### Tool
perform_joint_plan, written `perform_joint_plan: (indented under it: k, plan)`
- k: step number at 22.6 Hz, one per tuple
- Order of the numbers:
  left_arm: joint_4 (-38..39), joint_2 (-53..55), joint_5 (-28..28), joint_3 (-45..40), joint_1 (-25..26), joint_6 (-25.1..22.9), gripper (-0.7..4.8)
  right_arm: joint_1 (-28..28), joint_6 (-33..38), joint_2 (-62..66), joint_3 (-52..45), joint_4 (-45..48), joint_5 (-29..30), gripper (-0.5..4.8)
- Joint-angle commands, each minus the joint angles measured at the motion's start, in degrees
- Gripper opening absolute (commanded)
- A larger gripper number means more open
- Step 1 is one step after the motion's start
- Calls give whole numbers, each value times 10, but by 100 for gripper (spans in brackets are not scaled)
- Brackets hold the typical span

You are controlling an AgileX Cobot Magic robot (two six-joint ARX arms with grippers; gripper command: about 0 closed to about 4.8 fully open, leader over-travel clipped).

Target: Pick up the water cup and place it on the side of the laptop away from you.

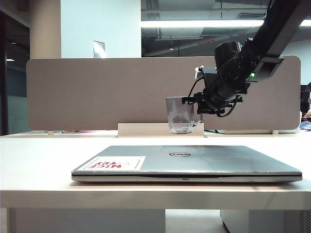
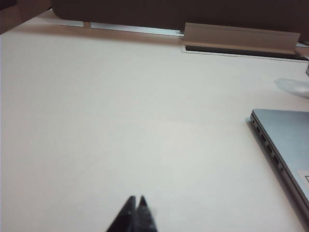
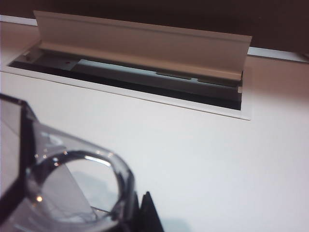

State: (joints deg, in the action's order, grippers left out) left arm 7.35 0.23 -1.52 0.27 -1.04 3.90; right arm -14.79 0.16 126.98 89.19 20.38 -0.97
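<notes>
The water cup (image 1: 180, 115), a clear glass, is upright beyond the far edge of the closed silver laptop (image 1: 187, 162). My right gripper (image 1: 197, 103) reaches down from the upper right and is shut on the cup's right side. In the right wrist view the cup's rim (image 3: 77, 181) fills the near corner, with the gripper (image 3: 140, 205) pinched on its wall. Whether the base touches the table I cannot tell. My left gripper (image 2: 136, 199) is shut on nothing, low over bare table left of the laptop's corner (image 2: 282, 140).
A grey partition (image 1: 97, 92) closes off the back of the desk. A raised cable-tray flap (image 1: 146, 130) over a slot (image 3: 145, 92) lies just behind the cup. A white sticker with red lettering (image 1: 114, 163) is on the laptop lid.
</notes>
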Motion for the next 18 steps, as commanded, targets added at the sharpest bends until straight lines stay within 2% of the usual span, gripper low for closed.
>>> perform_joint_plan:
  k: [1, 7, 18]
  plan:
    - [-3, 0, -2, 2, 0, 0, -5, -1, 0, 12, 13, 24, 12, -1]
    - [-3, 0, -2, 2, 0, 0, -5, -1, 0, 30, 32, 22, 35, -1]
    - [-3, 0, -2, 2, -1, 0, -5, 0, 0, 51, 40, 44, 37, -1]
